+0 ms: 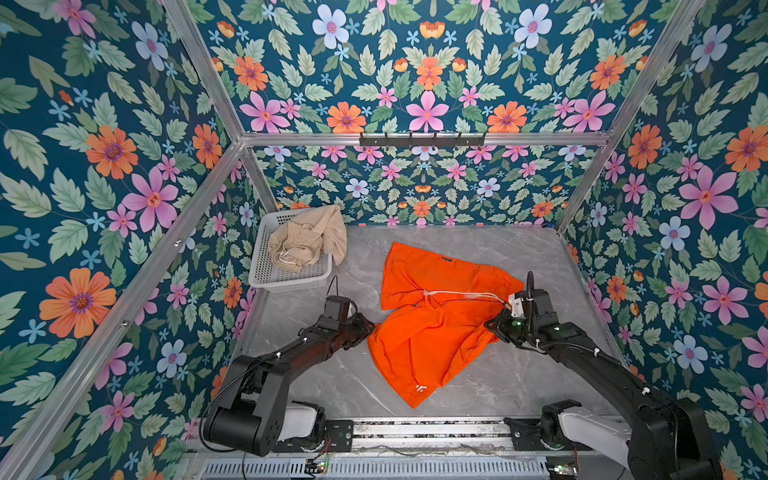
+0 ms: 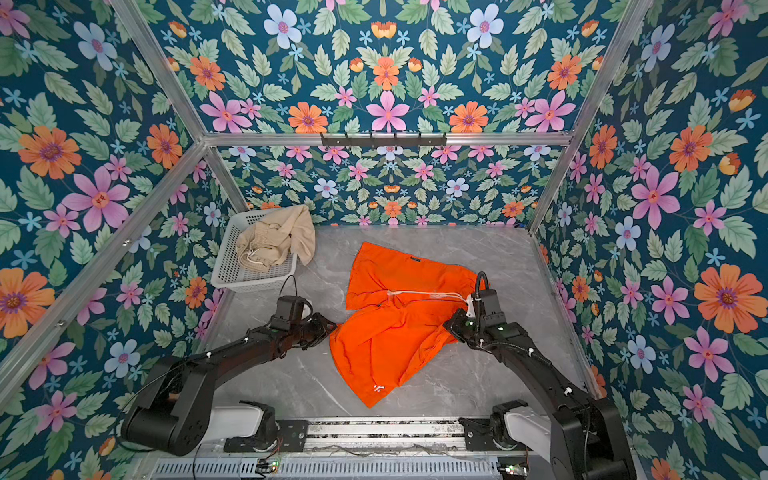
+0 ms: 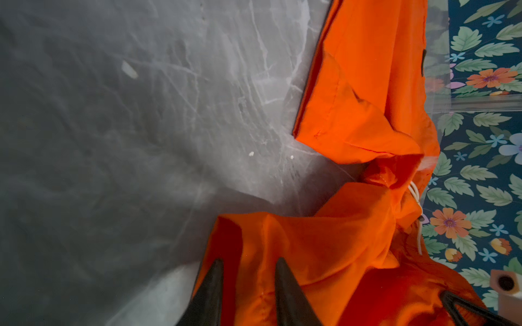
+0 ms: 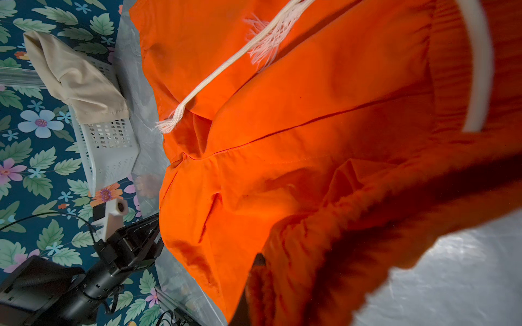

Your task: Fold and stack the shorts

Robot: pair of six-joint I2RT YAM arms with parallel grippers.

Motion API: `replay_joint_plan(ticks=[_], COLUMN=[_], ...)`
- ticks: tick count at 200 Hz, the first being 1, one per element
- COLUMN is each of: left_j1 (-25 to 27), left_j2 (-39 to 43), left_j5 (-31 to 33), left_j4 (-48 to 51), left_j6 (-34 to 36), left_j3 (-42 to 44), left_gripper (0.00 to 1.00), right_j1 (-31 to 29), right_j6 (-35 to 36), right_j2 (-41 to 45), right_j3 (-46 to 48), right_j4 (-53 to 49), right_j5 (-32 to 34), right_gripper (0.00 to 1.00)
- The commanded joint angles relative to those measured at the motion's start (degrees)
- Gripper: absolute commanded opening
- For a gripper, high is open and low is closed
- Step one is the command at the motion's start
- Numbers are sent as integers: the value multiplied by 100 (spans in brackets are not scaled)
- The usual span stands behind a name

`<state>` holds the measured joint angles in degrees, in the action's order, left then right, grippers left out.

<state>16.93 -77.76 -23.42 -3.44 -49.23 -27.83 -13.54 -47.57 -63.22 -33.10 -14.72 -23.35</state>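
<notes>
My left hand (image 1: 371,327) sits low over the grey marble worktop (image 1: 540,374), its tip touching the nearest edge of the orange shorts (image 1: 428,345). In my left wrist view the two black fingers (image 3: 209,290) stand a narrow way apart with a fold of orange cloth between them. I cannot tell whether they actually pinch it.

My right hand (image 1: 494,327) faces it from the opposite side of the same garment. It is clamped tight on a bunch of orange fabric by the gathered waistband, and the cloth draws up into it in ridges. In my right wrist view the fabric crowds so close that my fingers there are mostly hidden.

The orange shorts lie between my two hands, rumpled and unfolded. One leg spreads flat on the worktop beyond both hands. The other runs back toward my arm bases, with a small white logo (image 1: 420,389) near its hem. The white drawstring (image 1: 461,295) stretches from just beside my right hand toward the middle of the garment, and its frayed end shows in my right wrist view.

Beyond my left hand and well apart from it, a white perforated basket (image 1: 286,282) stands at the far edge of the worktop. The beige shorts (image 1: 307,241) are heaped in it, crumpled. One leg is draped over the rim on the side toward my right hand.
</notes>
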Motion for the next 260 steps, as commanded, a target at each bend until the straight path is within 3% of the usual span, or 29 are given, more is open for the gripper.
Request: replay_joint_plan(ticks=[1,14,56,97,137,143,156,167,180,200,219,260], left_j1=[-10,-25,-391,-634,-647,-647,-647,-647,-649,-647,-647,-647], left_j2=[-101,-15,-291,-1687,-3333,-3488,-3644,-3615,-3396,-2749,-1952,-183], left_j5=[-45,143,783,863,565,519,497,505,513,612,662,422], left_j4=[-364,-176,1288,2027,2606,2670,2667,2654,2635,2573,2520,2156], left_j6=[31,221,1797,2992,3471,3506,3511,3508,3492,3426,3250,2125], left_j3=[-142,-413,-2440,-4471,-6072,-6190,-6240,-6173,-5998,-5500,-4849,-2934], left_gripper=[10,0,0,0,0,5,20,34,42,50,52,52], right_j1=[-3,-6,-6,-1,-7,-5,-8,1,-8,21,222,422], right_j6=[1,32,66,-168,-386,-404,-445,-424,-328,-137,-134,-386], right_j2=[33,59,180,610,429,356,236,188,225,408,446,340], right_j3=[-19,-54,-366,-4,734,811,942,919,728,362,209,397], right_j4=[34,53,-38,57,243,301,437,324,-107,-921,-1332,-1589], right_j5=[-112,-147,-411,-109,144,110,34,7,96,429,223,-89], right_gripper=[0,0,0,0,0,0,0,20,41,56,62,63])
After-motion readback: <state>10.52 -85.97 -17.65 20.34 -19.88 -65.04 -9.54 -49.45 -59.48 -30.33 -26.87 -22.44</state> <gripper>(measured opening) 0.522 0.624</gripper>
